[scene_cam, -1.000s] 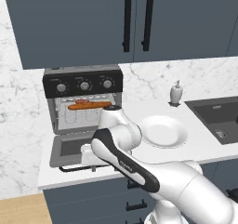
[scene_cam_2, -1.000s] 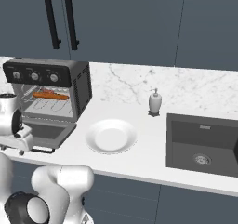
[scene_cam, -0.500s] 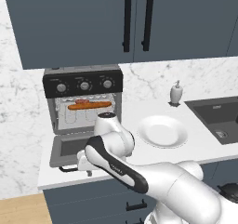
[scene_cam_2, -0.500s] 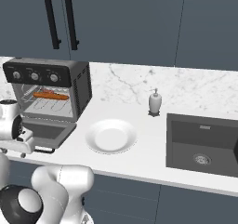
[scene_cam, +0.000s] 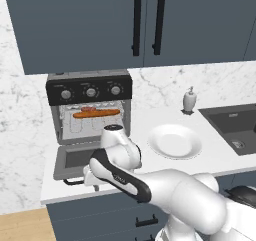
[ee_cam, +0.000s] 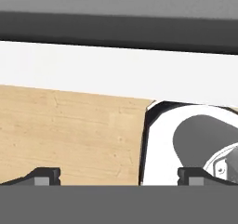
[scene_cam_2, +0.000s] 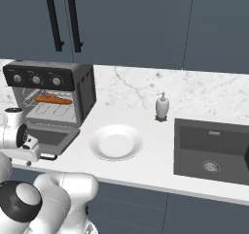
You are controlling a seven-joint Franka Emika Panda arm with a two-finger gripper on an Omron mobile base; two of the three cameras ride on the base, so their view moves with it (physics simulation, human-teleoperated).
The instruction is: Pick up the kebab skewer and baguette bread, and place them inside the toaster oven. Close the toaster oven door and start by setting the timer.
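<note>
The toaster oven (scene_cam: 90, 91) stands on the counter with its door (scene_cam: 72, 160) dropped flat. On its wire rack lies the orange-brown baguette bread (scene_cam: 97, 113), and a darker reddish piece that looks like the kebab skewer (scene_cam: 87, 108) rests just behind it. From the right, the baguette bread (scene_cam_2: 54, 100) lies on the rack inside the toaster oven (scene_cam_2: 73, 82). My gripper (scene_cam: 90, 179) hangs low at the door's front edge, near its black bar handle (scene_cam: 74, 182). In the hand view the gripper (ee_cam: 123, 175) is open with nothing between its fingertips (ee_cam: 46, 175).
A white plate (scene_cam: 174, 141) sits on the counter right of the oven. A soap dispenser (scene_cam: 189, 101) stands behind it and the dark sink (scene_cam_2: 214, 148) lies further right. Wooden floor (ee_cam: 69, 130) lies below the counter's front edge.
The hand has dropped a little and turned at the front edge of the open door. The jaws stayed wide, and the food on the rack has not moved.
</note>
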